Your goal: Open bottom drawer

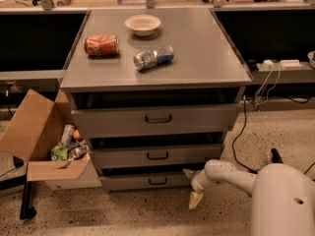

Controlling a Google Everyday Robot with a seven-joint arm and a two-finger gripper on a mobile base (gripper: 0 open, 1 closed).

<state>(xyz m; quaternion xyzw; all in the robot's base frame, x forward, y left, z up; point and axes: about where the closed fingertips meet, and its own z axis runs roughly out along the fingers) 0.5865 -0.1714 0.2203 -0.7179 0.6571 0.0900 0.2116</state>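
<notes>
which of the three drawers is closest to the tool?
The bottom drawer, lowest, with the shallowest front: the open tool sits just off its right end.

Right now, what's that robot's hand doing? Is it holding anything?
Hand: open, holding nothing, low by the right end of the bottom drawer.

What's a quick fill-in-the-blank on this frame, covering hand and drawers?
1. The cabinet has ___ drawers.
2. The hand, open, hangs low by the bottom drawer, right of its ___.
3. The red can and the silver can both lie on their ___.
4. The cardboard box sits on the cabinet's ___ side.
Missing: three; handle; sides; left.
</notes>
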